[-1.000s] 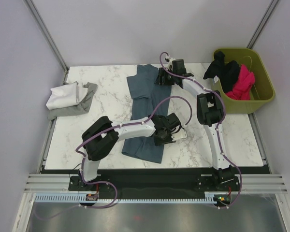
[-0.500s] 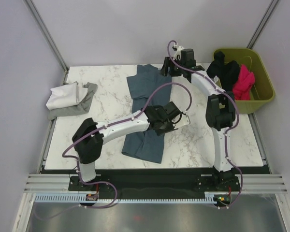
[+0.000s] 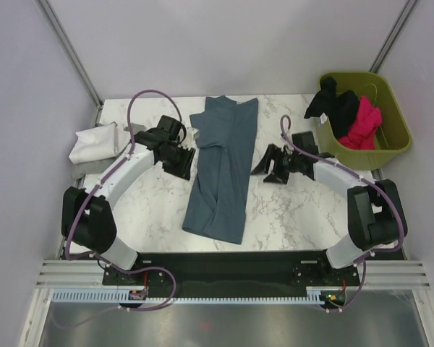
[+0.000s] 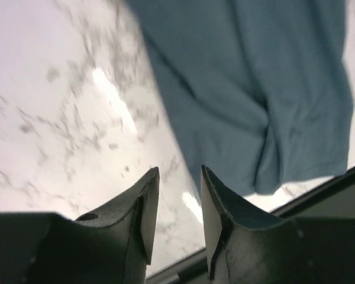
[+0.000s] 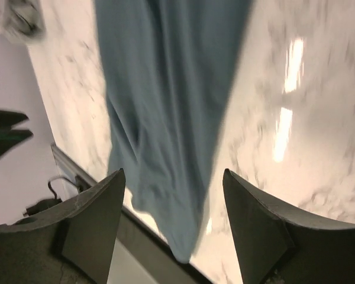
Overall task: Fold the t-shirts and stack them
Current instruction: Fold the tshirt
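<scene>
The slate blue-grey t-shirt [image 3: 223, 170] lies as a long narrow strip down the middle of the marble table [image 3: 304, 210]. It also shows in the left wrist view [image 4: 248, 89] and in the right wrist view [image 5: 165, 112]. My left gripper [image 3: 184, 166] hovers just left of the strip, slightly open and empty [image 4: 178, 171]. My right gripper [image 3: 267, 171] hovers just right of the strip, wide open and empty [image 5: 174, 174]. A white t-shirt [image 3: 94, 142] lies on a grey one [image 3: 130, 148] at the table's left edge. A black t-shirt [image 3: 336, 105] and a magenta-pink one [image 3: 362, 124] sit in the bin.
The olive-green bin [image 3: 394, 134] stands off the table's back right corner. The near end of the blue-grey shirt reaches close to the table's front edge [image 3: 224, 249]. Purple cables loop above both arms.
Both arms have let the blue-grey shirt be and drawn back. The left gripper swung from the strip's right side to its left. The right gripper came from the far end to the right side.
</scene>
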